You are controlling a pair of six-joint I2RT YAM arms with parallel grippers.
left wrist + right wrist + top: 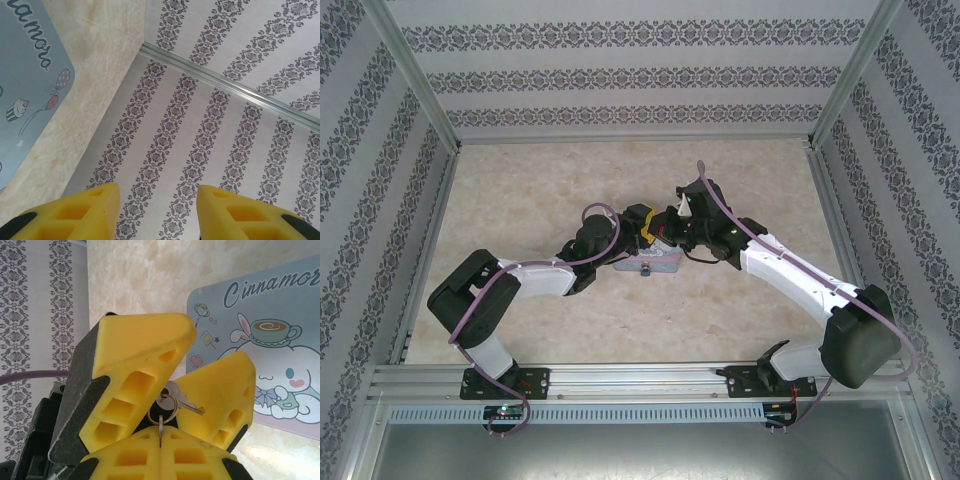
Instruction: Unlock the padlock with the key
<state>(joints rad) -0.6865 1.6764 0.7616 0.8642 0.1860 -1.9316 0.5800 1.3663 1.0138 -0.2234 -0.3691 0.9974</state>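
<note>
Right gripper (160, 440): clenched. Its pads pinch a thin metal strip, seen edge-on, that hangs on the same ring (161, 416) as the key, so the key set is grasped.
Key (176, 400): just above the right gripper's tips, with the blade pointing to that gripper's right. It dangles on the ring. In the right wrist view it sits between the left gripper's two fingers (135, 355); its depth relative to them cannot be told.
Left gripper (157, 200): released. The pads are partly open with nothing between them.
Padlock (645, 271): judged to be the small lump at the tin's near edge, just on the base side of both grippers. It is too small to confirm.
Tin (280, 305): on the table below both grippers, slightly to their base side.
Handling, key: light, stiff, thin, smooth metal. It is likely to pivot on the ring and slip. Grip the flat round head with a pad on each face and leave the blade free.
Handling, padlock: small, hard and light. It is likely to slide or swing when pushed. Hold the body by its flat sides and keep the keyhole exposed.
Surface: pale marbled table (520, 190), hard and level, judged to give little grip.
Room: patterned walls (620, 80) on three sides in a metal frame (415, 85), well apart from both grippers.
</note>
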